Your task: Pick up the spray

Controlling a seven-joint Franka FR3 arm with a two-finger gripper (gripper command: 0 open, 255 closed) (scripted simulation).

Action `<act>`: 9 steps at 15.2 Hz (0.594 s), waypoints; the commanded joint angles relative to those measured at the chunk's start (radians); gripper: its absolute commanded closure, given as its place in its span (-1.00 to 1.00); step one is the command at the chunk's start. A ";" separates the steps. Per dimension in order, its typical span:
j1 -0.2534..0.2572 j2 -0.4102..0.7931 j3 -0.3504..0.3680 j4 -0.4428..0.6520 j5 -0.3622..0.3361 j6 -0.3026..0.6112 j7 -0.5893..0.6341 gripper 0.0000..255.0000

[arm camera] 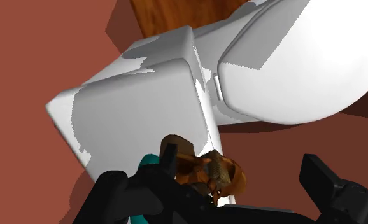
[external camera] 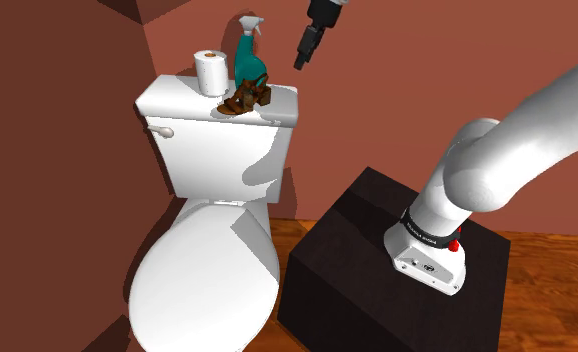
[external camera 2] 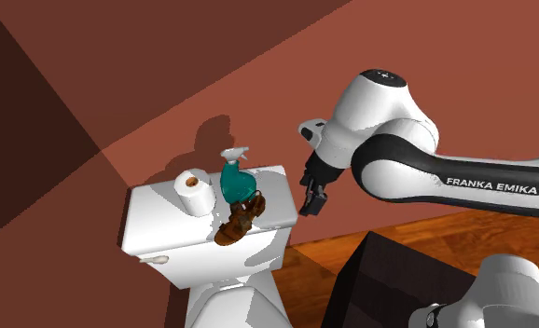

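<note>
This is the approach step: nothing is grasped yet. The claw (external camera: 302,62) hangs in the air with its two fingers spread and nothing between them, tilted down toward the toilet tank (external camera: 177,98). The spray (external camera: 248,60), a teal bottle with a pale trigger head, stands upright on the tank lid, lower than the claw and off to one side of it, apart from both fingers. A brown sandal (external camera: 247,97) lies against the bottle's foot on the side nearer the claw. In the wrist view the sandal sits in the line between the fingers, while only a sliver of teal shows by one finger. A toilet paper roll (external camera: 211,70) stands beyond the bottle, farther from the claw.

The next move, as I judge it, calls for shifting the claw sideways until the bottle's body lies between the fingers. It should then descend above the sandal and close on the narrow upper body without nudging the bottle over.
</note>
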 commanded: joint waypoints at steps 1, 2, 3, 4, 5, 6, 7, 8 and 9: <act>0.019 0.067 -0.033 0.038 0.035 0.051 -0.083 -1.00; 0.030 0.102 -0.048 0.061 0.056 0.070 -0.124 -1.00; 0.040 0.138 -0.063 0.086 0.080 0.088 -0.165 -1.00; 0.050 0.173 -0.077 0.113 0.106 0.103 -0.207 -1.00; 0.059 0.210 -0.090 0.141 0.134 0.115 -0.250 -1.00; 0.067 0.246 -0.101 0.172 0.164 0.125 -0.293 -1.00; 0.073 0.283 -0.112 0.204 0.196 0.133 -0.337 -1.00; 0.077 0.321 -0.120 0.238 0.229 0.138 -0.380 -1.00; 0.080 0.358 -0.126 0.273 0.263 0.141 -0.423 -1.00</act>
